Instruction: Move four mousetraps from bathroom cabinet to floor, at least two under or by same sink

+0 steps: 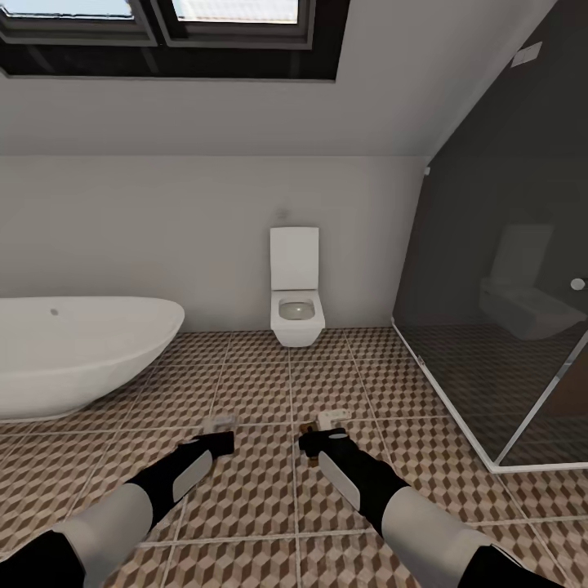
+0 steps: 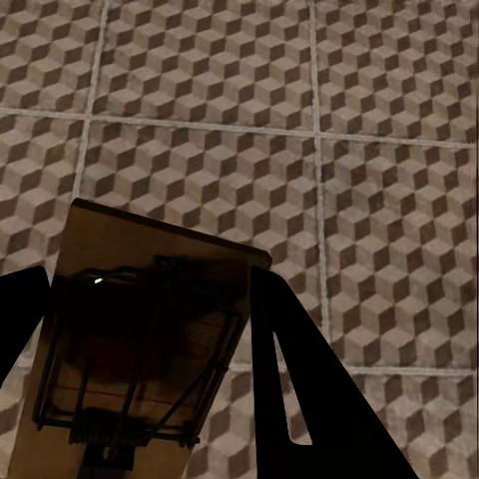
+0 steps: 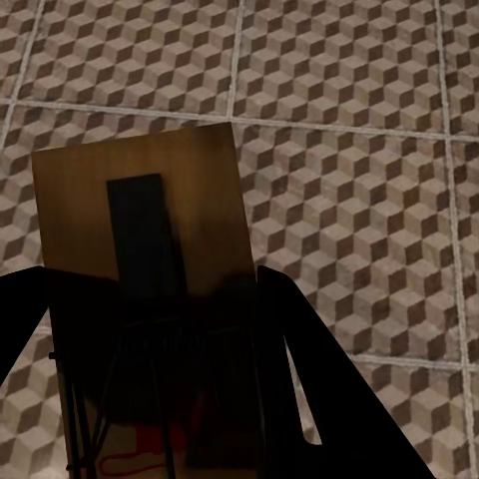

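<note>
1. Head view shows your left gripper (image 1: pixel 219 434) and right gripper (image 1: pixel 320 434) low over the bathroom floor (image 1: pixel 261 498), each clamped on a mousetrap (image 2: pixel 140 349), (image 3: pixel 150 299).
2. Lower both boards flat before you release them.
3. Ahead stand a bathtub (image 1: pixel 73 351), a toilet (image 1: pixel 296 286) and a smoked-glass shower (image 1: pixel 506 310); look for the sink first.

Light source: daylight is admitted through the dark-framed skylight windows (image 1: pixel 163 24) overhead.
Brightness: the head view is evenly lit; both wrist views are dim.
Shadows: the tan wooden mousetrap boards (image 2: pixel 140 339) are darkened between black, silhouetted fingers (image 3: pixel 329 399).
Reflection: the white toilet is mirrored faintly in the smoked glass shower wall (image 1: pixel 506 310).
</note>
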{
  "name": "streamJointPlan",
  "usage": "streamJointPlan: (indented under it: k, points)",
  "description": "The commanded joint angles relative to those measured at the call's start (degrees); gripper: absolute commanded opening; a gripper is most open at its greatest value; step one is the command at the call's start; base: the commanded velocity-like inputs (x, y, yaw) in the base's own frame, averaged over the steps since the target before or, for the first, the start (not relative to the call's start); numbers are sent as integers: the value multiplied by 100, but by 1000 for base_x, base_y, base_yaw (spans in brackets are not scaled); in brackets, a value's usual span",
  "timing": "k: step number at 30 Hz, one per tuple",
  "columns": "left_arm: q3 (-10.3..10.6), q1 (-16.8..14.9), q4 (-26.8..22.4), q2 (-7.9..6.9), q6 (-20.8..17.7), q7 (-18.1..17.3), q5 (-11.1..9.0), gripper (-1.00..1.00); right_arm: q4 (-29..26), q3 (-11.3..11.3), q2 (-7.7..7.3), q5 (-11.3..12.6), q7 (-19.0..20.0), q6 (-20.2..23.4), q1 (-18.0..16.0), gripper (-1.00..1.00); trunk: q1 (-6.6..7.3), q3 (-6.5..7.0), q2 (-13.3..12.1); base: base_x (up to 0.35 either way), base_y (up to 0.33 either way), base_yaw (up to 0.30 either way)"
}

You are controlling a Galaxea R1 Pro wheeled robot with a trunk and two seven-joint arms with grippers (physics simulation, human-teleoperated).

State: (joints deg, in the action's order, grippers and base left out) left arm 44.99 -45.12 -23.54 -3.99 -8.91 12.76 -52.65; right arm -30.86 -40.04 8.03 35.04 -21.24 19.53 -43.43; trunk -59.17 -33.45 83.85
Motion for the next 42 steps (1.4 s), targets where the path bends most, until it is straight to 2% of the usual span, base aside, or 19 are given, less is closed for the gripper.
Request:
streamJointPlan:
  k: [1, 6, 10, 16, 24, 33, 42]
  points:
    - [48, -14, -25, -11, -22, 40, -44, -100, -8, -39, -4, 64, -55, 11, -7, -100, 0, -6, 3, 0, 0, 0]
    - [48, -40, -34, -41, -38, 39, -43, -100, -14, -56, 1, 59, -56, 15, -7, -100, 0, -6, 3, 0, 0, 0]
    - [47, -42, -29, -155, -46, 11, -52, -100, -17, -75, 4, 57, -55, 16, -7, -100, -88, -78, 164, 0, 0, 0]
    - [46, -41, -16, -219, -49, 0, -53, -100, -62, -89, -8, 56, -50, 16, -7, -100, -220, -186, 405, 0, 0, 0]
    - [50, -39, 20, -235, 15, 7, -47, -100, -103, -99, -6, 51, -39, 16, -7, -100, -395, -329, 725, 0, 0, 0]
    - [59, -36, 24, -234, 44, 7, -38, -100, -513, -89, -20, 52, -39, 30, 8, -100, -593, -491, 1086, 0, 0, 0]
    - [100, -33, 25, -234, 64, 10, -33, -100, -574, -58, -21, 57, -39, 36, 10, -100, -791, -652, 1447, 0, 0, 0]
